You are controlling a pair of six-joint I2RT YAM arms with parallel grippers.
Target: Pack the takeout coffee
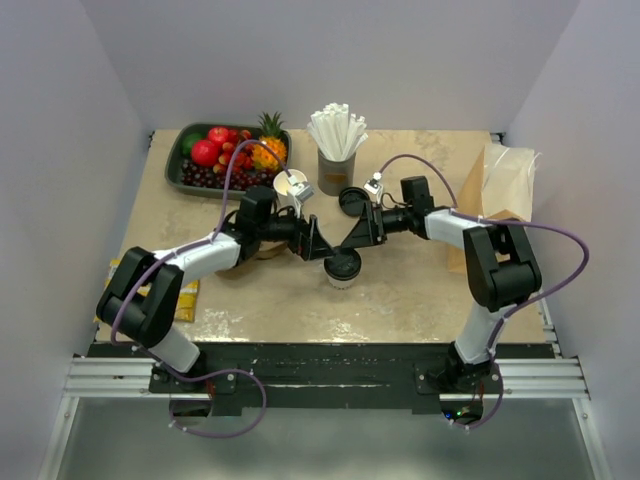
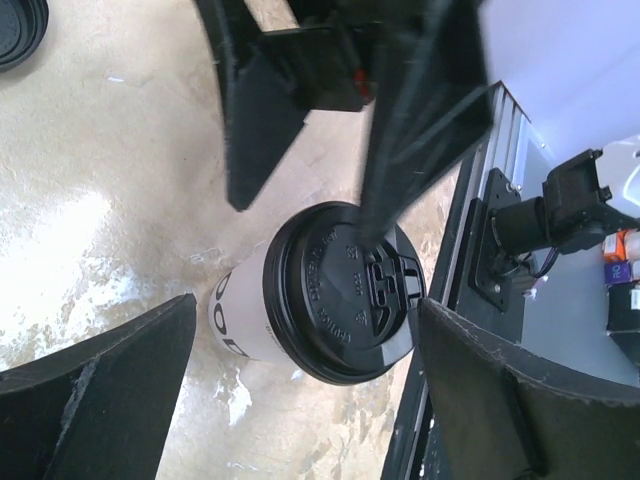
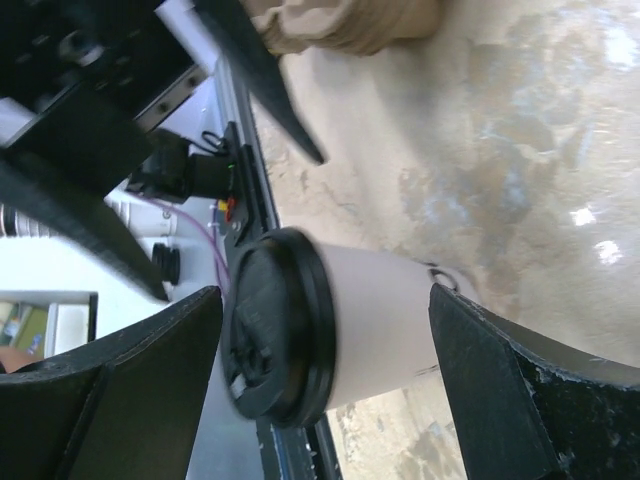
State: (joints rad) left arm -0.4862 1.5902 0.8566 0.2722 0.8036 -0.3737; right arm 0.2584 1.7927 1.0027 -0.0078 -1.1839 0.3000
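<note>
The left end effector (image 2: 310,400) filled the foreground of its wrist view, its two black fingers (image 2: 100,390) spread wide and gripping nothing. The one takeout coffee (image 2: 340,295) showed between them, upright on the worktop (image 2: 120,200); whether its lid rim touched a finger could not be told. The right end effector (image 3: 320,400) was likewise spread wide and held nothing, with the same cup between its fingers. From above, the coffee stood near the worktop's middle, just nearer the arm bases than the two facing end effectors. Bold black letters on the cup's white side were cut off and unreadable, as was the lid's embossing. Elsewhere lay one loose black lid (image 1: 352,200), one grey cup of white straws (image 1: 337,160), one brown paper bag (image 1: 505,185), one tray of fruit (image 1: 173,165) and one yellow packet (image 1: 188,298), its print too small to read. A brown pulp carrier (image 3: 350,25) was mostly hidden.
</note>
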